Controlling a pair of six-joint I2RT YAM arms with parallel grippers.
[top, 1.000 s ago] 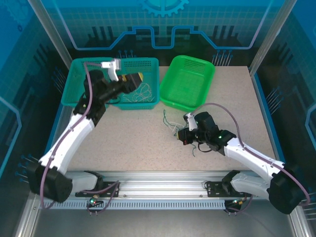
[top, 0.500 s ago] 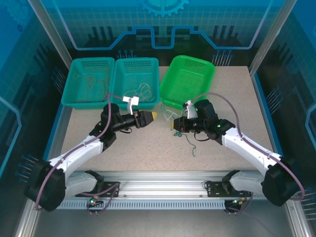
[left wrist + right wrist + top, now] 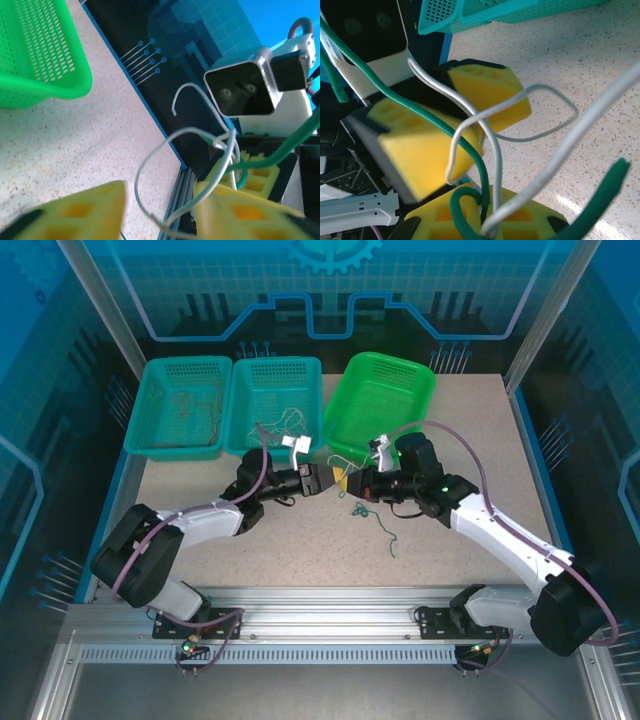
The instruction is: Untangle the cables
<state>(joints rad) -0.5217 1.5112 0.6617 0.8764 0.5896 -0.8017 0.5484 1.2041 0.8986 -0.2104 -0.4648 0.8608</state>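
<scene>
Cables (image 3: 360,508), green and white, knotted: bunch pinched tight in right fingers (image 3: 355,483), raised off tabletop (image 3: 300,550) so loose ends hang free. Left fingers (image 3: 324,480) just beside, part open, white strand (image 3: 496,160) between pads, unpinched; apparently placed to draw it clear.

We've got a speckled beige surface (image 3: 480,440) here. Along its far edge there are two teal baskets right next to each other, the left teal basket (image 3: 180,361) and the right teal basket (image 3: 280,361). Just beside them is a bright green basket (image 3: 385,400), turned at an angle to those two. Nearer the middle, the loose end of a dark green cable (image 3: 383,528) trails across the surface in a wavy line.
</scene>
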